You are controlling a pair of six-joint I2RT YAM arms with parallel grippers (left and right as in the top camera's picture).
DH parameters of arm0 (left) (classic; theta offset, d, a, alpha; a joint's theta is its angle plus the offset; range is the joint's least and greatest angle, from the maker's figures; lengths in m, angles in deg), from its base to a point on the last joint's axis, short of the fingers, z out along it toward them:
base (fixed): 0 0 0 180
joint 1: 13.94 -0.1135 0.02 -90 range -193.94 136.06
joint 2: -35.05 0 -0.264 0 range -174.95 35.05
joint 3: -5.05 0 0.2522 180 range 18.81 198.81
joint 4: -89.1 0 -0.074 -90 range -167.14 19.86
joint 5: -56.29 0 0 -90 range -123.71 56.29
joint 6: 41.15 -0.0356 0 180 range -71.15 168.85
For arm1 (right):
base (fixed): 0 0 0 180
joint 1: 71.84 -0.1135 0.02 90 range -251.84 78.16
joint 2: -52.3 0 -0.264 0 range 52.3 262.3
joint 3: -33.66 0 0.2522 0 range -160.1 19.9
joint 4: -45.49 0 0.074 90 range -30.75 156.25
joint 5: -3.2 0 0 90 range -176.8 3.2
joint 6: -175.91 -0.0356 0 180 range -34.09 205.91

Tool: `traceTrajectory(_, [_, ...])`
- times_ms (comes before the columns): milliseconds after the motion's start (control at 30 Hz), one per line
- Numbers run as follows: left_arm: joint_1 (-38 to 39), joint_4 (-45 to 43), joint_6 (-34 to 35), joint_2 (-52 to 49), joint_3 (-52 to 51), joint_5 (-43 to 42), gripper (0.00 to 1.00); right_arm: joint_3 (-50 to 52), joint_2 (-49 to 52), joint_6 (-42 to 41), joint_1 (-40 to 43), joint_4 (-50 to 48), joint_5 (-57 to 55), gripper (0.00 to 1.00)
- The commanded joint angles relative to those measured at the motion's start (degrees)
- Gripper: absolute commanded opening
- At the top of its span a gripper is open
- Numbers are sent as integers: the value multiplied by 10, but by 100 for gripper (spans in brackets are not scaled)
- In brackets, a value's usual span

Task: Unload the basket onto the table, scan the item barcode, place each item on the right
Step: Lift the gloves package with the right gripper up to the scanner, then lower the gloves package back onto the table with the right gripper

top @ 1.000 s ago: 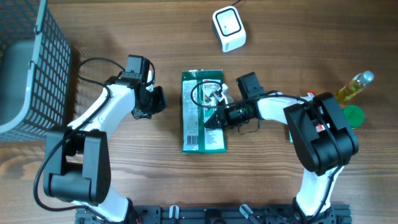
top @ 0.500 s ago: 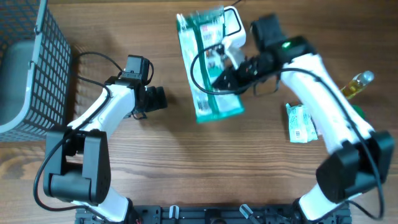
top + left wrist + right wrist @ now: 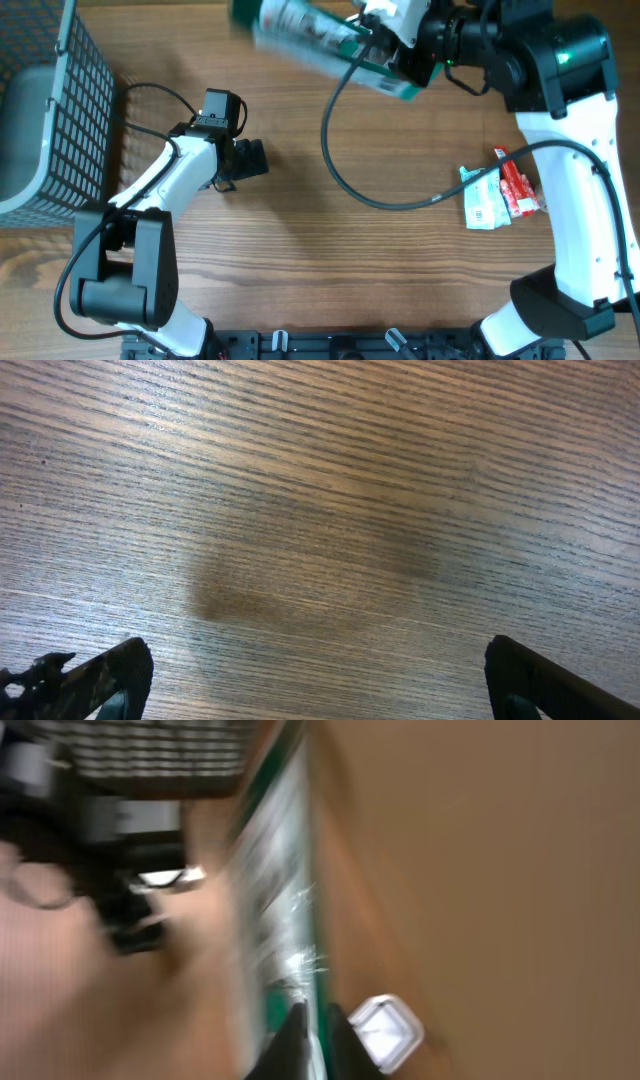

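The green packet [image 3: 318,35] hangs above the far edge of the table [image 3: 300,260], right of the middle, clear of the wood and blurred in both views that show it. At the far left stands a wire basket [image 3: 90,100], well apart from everything else. Next comes the left gripper [image 3: 248,160], low over bare wood with its fingers spread wide and nothing between them. The packet lies far and to the right of it, out of its reach as the arm is set. The packet's long axis slants from the far left down toward the near right, and its right end is pinched edge-on between the pressed-together fingers of the right gripper [image 3: 312,1045], so the right arm alone carries it. In the right wrist view a white scanner [image 3: 385,1030] sits on the table just beside the packet's green edge. From overhead it is hidden under that arm. The scan probably depends on turning the printed face toward that scanner, but the blur hides which face bears the barcode. Near the right side lie a small green carton [image 3: 482,203] and a red pack [image 3: 518,185], touching.
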Motion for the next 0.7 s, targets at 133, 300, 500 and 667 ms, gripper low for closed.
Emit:
traceTrajectory(133, [1,-2,-7,6,-4,9,100,-4,51,25,-9,-3,-98,4])
traceTrajectory(300, [1,-2,-7,6,-4,9,100,1,78,-136,-9,91,-67,18])
traceTrajectory(500, [1,-2,-7,6,-4,9,100,107,119,-334,-9,110,-64,7])
traceTrajectory(667, [1,-2,-7,6,-4,9,100,244,143,-451,-9,26,-161,4])
